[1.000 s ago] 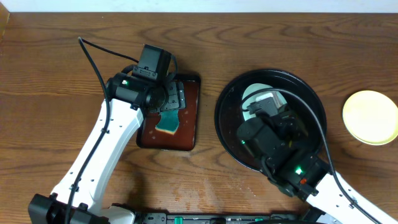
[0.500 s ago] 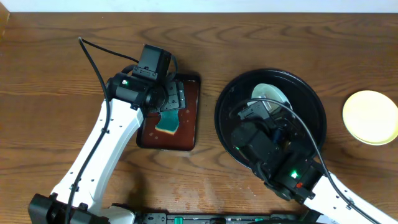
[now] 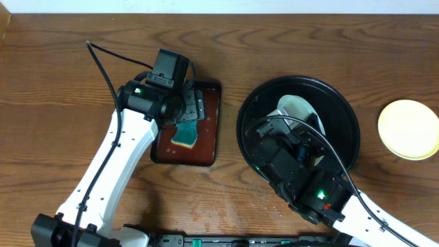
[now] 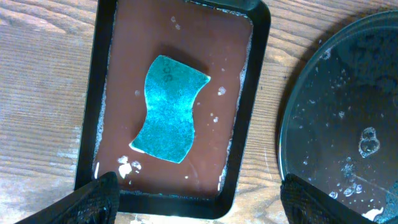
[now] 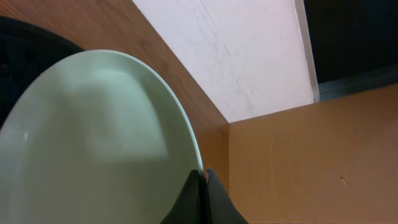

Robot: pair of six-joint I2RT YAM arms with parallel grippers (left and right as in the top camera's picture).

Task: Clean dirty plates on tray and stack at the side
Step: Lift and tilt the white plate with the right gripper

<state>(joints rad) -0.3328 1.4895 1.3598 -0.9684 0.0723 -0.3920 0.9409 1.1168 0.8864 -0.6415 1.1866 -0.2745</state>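
Closest to me, my right gripper (image 5: 203, 180) is clenched on the rim of a pale plate (image 5: 93, 143), fingertips pressed together over its edge. The plate stands tilted over the black tray (image 3: 335, 96), inside its rim and toward the far side. I cannot tell whether its lower edge touches the tray floor. The tray's glossy bottom is wet, with droplets and small bubbles on it.

Right of the black tray, well apart from it, a yellow plate (image 3: 409, 129) lies flat on the bare tabletop (image 3: 309, 41).

Left of the black tray, just beside its rim, sits a small dark-red tray (image 4: 118, 74) with a wet bottom and foam along its edges. A teal sponge (image 4: 169, 109) lies flat in it, near the middle. My left gripper (image 4: 202, 202) hangs above that small tray, released, its fingers spread wide and touching nothing, the sponge below and between them.
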